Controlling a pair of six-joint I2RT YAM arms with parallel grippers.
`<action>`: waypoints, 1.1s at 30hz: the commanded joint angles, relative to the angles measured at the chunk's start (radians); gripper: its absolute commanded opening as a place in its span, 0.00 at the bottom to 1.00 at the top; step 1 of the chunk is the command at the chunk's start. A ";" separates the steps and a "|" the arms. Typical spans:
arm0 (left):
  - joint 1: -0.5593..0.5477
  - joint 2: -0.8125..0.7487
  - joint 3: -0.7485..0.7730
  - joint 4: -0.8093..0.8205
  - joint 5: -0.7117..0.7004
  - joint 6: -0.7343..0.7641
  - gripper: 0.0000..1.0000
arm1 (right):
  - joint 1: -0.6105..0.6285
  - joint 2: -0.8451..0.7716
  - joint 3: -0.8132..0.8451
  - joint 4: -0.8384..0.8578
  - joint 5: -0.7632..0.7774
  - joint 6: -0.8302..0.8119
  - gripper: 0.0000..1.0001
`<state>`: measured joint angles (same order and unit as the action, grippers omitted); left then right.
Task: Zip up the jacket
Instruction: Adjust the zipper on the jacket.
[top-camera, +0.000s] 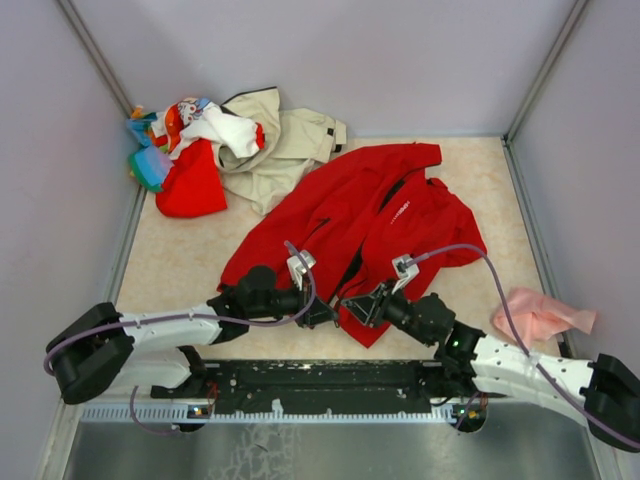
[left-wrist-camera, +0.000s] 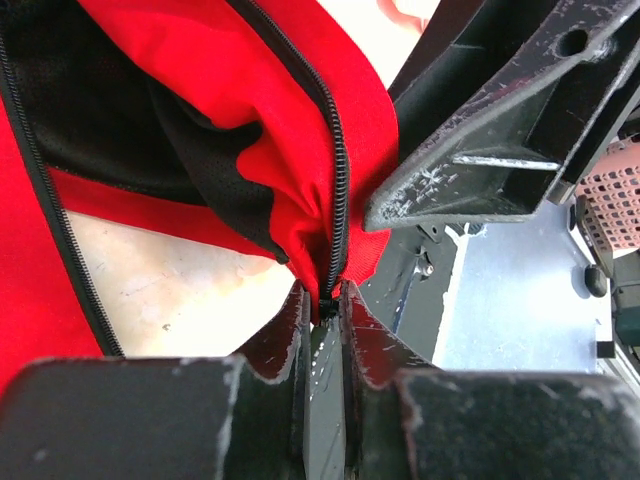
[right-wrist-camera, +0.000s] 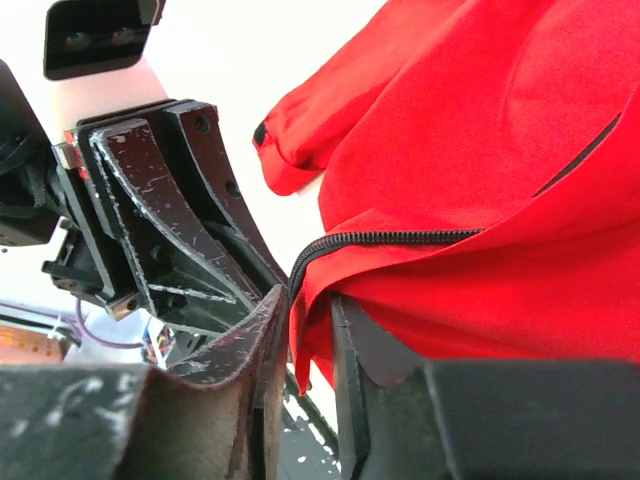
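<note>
The bright red jacket (top-camera: 370, 200) lies spread in the middle of the table, its black front zipper (left-wrist-camera: 335, 170) unjoined and the black mesh lining showing. Both grippers meet at its near hem. My left gripper (left-wrist-camera: 325, 300) has its jaws nearly together, pinching the bottom end of one zipper edge. My right gripper (right-wrist-camera: 310, 320) faces it a few centimetres away. Its jaws stand slightly apart, with the same hem corner and zipper edge (right-wrist-camera: 400, 238) between them. In the top view the left gripper (top-camera: 322, 312) and right gripper (top-camera: 358, 305) almost touch.
A pile of mixed clothes (top-camera: 190, 150) and a beige jacket (top-camera: 290, 140) lie at the back left. A pink cloth (top-camera: 540, 315) lies at the right. Grey walls enclose the table. The arms' black base rail (top-camera: 320, 385) runs along the near edge.
</note>
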<state>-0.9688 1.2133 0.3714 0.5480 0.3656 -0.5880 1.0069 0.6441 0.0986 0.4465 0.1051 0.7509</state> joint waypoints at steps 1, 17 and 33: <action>0.004 -0.010 -0.011 0.066 0.018 -0.035 0.05 | -0.001 0.032 -0.008 0.123 -0.036 0.028 0.29; 0.011 -0.003 -0.056 0.175 0.017 -0.106 0.04 | 0.000 0.085 -0.076 0.279 -0.069 0.096 0.16; 0.012 0.024 -0.081 0.291 0.061 -0.145 0.05 | -0.001 0.161 -0.077 0.358 -0.098 0.103 0.20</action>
<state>-0.9577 1.2304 0.3019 0.7403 0.3962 -0.7181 1.0058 0.7876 0.0193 0.7166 0.0154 0.8497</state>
